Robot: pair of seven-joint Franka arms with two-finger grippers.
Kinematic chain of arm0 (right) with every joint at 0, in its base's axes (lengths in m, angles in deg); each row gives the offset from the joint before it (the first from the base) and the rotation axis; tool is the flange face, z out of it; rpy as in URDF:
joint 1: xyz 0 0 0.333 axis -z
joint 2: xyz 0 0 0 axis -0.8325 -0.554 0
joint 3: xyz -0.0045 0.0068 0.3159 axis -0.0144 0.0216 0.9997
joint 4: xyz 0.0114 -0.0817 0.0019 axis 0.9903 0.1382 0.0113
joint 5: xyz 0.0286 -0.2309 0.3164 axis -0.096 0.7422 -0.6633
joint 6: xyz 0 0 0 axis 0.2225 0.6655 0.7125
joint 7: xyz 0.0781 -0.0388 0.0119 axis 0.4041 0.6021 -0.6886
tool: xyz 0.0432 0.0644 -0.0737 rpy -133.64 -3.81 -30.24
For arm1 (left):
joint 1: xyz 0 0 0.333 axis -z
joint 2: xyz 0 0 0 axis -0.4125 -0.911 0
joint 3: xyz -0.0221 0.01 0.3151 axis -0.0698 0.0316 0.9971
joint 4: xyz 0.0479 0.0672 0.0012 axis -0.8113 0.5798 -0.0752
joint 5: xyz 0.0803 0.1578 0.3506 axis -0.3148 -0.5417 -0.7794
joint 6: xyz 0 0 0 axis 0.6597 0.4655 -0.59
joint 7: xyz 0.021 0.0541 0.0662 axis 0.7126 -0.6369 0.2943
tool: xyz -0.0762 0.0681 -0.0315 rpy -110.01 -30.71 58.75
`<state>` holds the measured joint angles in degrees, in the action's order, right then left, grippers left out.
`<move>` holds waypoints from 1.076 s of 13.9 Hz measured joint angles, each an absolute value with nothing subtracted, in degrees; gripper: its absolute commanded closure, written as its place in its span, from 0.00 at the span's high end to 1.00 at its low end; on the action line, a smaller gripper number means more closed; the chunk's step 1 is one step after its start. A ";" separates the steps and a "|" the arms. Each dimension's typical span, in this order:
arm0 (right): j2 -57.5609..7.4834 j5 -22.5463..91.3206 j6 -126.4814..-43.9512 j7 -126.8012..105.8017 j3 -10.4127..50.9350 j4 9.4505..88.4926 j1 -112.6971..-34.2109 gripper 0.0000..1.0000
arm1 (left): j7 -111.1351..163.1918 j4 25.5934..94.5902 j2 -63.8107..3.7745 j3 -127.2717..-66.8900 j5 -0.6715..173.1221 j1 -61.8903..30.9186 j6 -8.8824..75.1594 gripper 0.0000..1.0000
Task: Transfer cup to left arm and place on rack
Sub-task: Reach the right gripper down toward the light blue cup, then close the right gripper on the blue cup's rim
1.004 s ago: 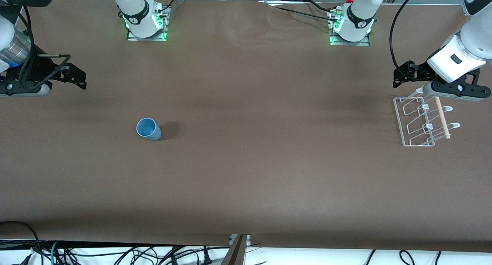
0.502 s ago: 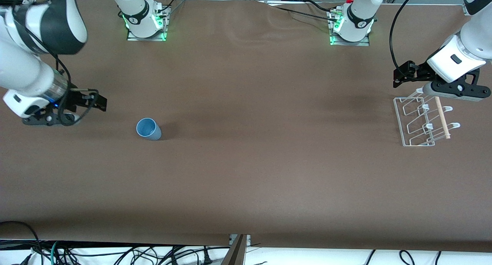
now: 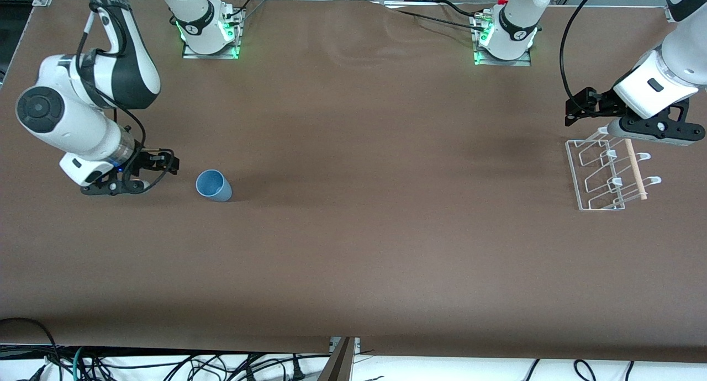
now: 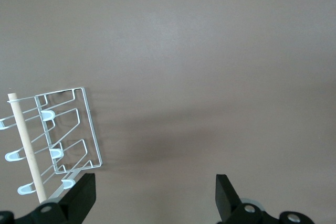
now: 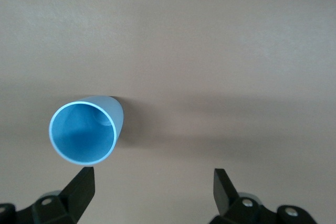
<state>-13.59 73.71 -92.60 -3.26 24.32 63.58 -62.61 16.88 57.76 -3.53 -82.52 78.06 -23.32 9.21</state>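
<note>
The light-blue cup stands upright on the brown table, open end up, toward the right arm's end. It also shows in the right wrist view. My right gripper is open and empty, well above the table, to the side of the cup. Its jaws stand wide, with the cup off to one side of them. The wire rack with its wooden dowel lies at the left arm's end. My left gripper waits open and empty over the table by the rack.
The arm bases stand at the table's edge farthest from the front camera. A black cable hangs from the left arm. Cables lie below the table's near edge.
My right arm has swung in from the table's end and come down, bringing its open gripper nearer to the cup. The cup, the rack and the left arm have not moved.
</note>
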 measured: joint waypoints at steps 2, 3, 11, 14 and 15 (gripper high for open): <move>-15.36 72.44 -96.27 -3.01 24.54 65.87 -62.63 1.00 | 16.88 57.76 -3.53 -82.52 78.06 -23.32 9.21 1.00; -16.39 72.03 -97.37 -2.78 24.67 66.54 -62.66 1.00 | 16.88 57.76 -3.53 -82.52 78.06 -23.32 9.21 1.00; -20.29 69.23 -99.03 -1.68 25.47 66.82 -63.45 0.99 | 16.88 57.77 -3.53 -82.52 78.06 -23.32 9.21 1.00; -21.30 69.22 -99.51 -1.64 25.51 66.91 -63.50 0.57 | 16.88 57.76 -3.53 -82.52 78.06 -23.32 9.21 1.00; -21.65 69.21 -99.58 -1.64 25.55 66.92 -63.51 0.41 | 16.88 57.77 -3.53 -82.52 78.06 -23.32 9.21 1.00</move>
